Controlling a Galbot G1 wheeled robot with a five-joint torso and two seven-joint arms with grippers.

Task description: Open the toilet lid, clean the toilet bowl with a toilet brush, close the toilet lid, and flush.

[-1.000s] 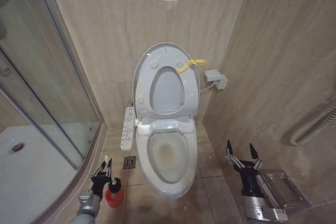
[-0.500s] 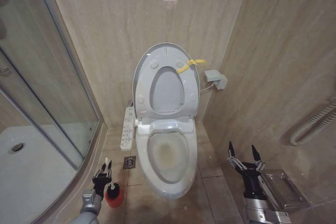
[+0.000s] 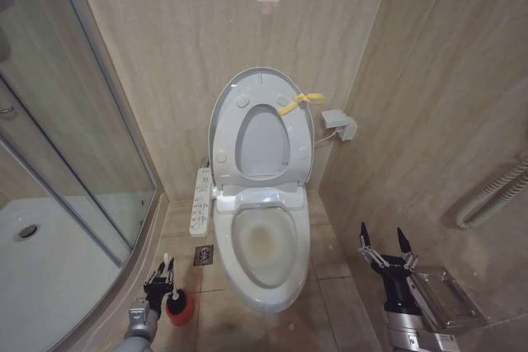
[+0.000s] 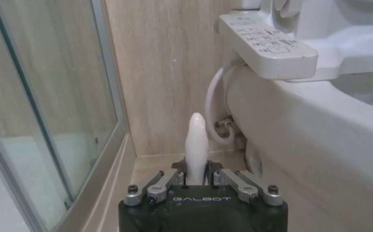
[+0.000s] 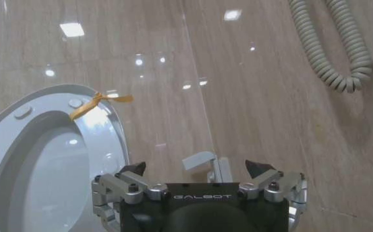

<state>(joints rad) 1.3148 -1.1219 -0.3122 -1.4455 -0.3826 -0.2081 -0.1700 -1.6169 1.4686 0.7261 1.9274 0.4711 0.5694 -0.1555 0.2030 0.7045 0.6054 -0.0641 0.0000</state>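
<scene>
- Head view: your toilet lid [image 3: 261,88] stands raised against the wall, above the toilet bowl [image 3: 266,249]. Your left gripper [image 3: 162,273] sits low beside the bowl, over the red holder [image 3: 180,308]. Your right gripper [image 3: 384,246] hangs spread, grasping nothing.
- Left wrist view: your fingers [image 4: 233,182] clench the toilet brush [image 4: 195,145] handle.
- Right wrist view: fingertips [image 5: 258,167] apart.

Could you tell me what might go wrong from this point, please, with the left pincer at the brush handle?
The left pincer straddles the toilet brush handle low down, so the red holder may lift or tip with it. The toilet bowl wall and button panel sit close beside the handle and could be knocked. The right pincer hangs open, apart from all this.
</scene>
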